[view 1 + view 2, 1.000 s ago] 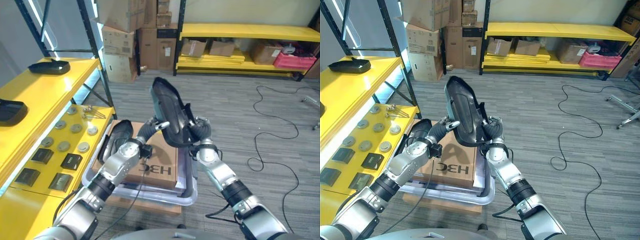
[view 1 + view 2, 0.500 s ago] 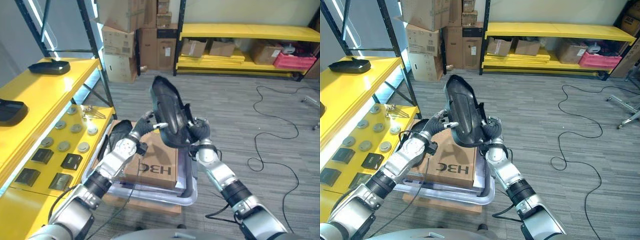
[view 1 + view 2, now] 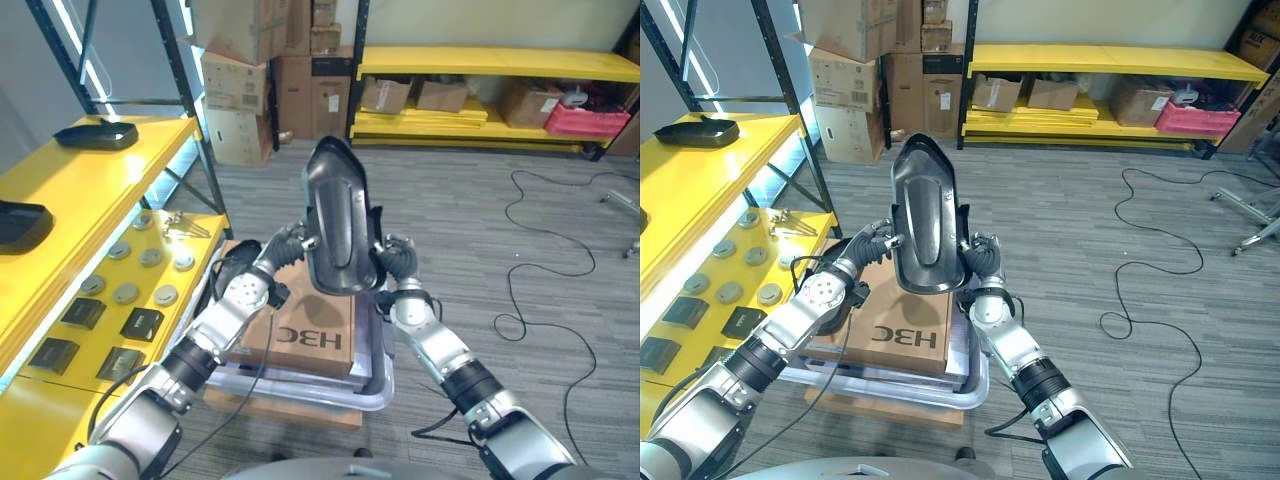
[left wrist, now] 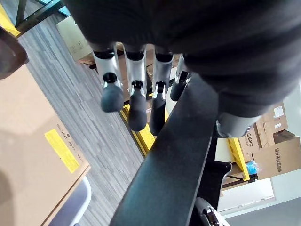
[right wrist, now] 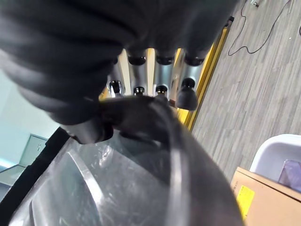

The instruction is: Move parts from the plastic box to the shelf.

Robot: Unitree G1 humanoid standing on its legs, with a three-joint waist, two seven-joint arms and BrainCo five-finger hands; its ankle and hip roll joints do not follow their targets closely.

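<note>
Since a second earlier the black part (image 3: 338,222) had swung from a leftward lean to nearly upright, its narrow end toward 12 o'clock, above the plastic box (image 3: 373,392). Only the right hand (image 3: 393,262) held it, at its 4 o'clock edge, fingers and thumb clamped on the rim; the left hand (image 3: 284,246) was still closing at 8 o'clock, thumb against the edge. The left wrist view showed what the eye views hid: the left hand's fingers (image 4: 136,101) hung straight and loose beside the part's edge. The right wrist view showed its fingers (image 5: 161,77) curled over the rim. A cardboard box (image 3: 307,331) lay in the plastic box on the grey carpet floor (image 3: 470,210). At 9 o'clock stood the yellow shelf (image 3: 75,205) with round discs (image 3: 152,257).
</note>
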